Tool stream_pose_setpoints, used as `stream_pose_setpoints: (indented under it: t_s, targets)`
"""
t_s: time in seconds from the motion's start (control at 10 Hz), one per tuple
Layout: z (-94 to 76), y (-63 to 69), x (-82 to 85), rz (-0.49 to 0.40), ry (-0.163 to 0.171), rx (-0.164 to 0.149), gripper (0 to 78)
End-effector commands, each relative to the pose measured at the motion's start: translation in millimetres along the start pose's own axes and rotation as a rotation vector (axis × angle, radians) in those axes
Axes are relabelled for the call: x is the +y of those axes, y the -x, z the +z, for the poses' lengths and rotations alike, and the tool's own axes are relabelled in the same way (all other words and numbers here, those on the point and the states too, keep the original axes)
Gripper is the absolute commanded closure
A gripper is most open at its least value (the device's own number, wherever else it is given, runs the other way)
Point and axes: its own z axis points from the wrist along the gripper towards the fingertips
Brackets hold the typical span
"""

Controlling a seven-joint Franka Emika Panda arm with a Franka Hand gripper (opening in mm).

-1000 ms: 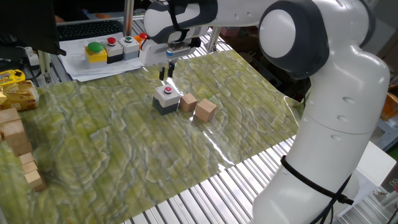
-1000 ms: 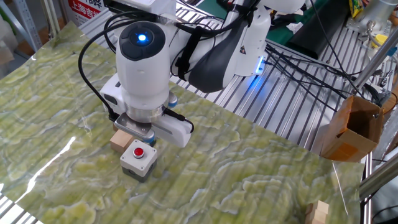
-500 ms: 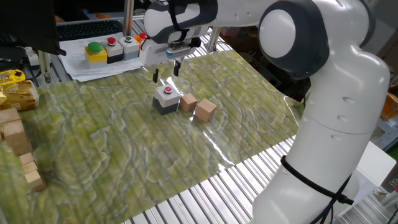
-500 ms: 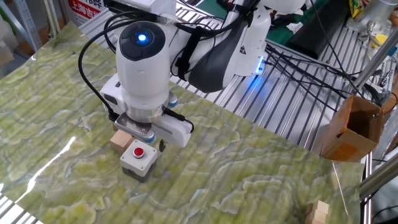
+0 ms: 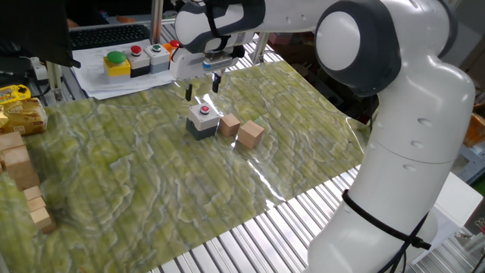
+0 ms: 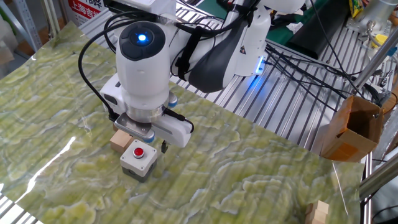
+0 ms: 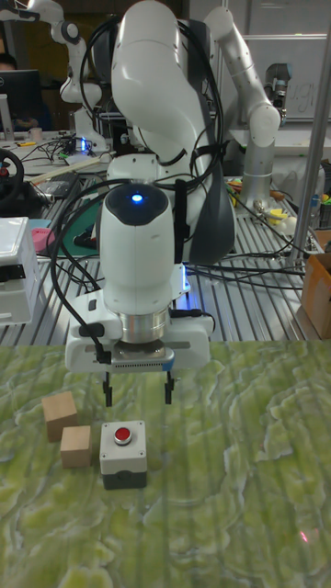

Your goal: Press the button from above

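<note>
One small red button [image 5: 203,109]; two wooden cubes [image 5: 251,134] beside it.

Two oblique overhead views from opposite sides, one low frontal, all sharing the table [image 5: 151,189].

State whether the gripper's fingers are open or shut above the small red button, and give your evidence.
Open. In the tall fixed view the gripper shows two fingers clearly apart, a wide gap between their tips, hanging above the button without touching it.

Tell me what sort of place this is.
Probably a robotics lab: a second robot arm stands behind, cables run across an aluminium frame table, and a monitor sits on a cluttered workbench.
</note>
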Motion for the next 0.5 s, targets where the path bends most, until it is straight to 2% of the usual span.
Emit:
stream_pose_setpoints:
  t_s: [0.1, 0.5]
  targets:
    - [93.5, 2.7, 26.3, -0.004, 0.018, -0.039, 0.1]
    - [91.8, 2.9, 27.8, -0.006, 0.022, -0.038, 0.1]
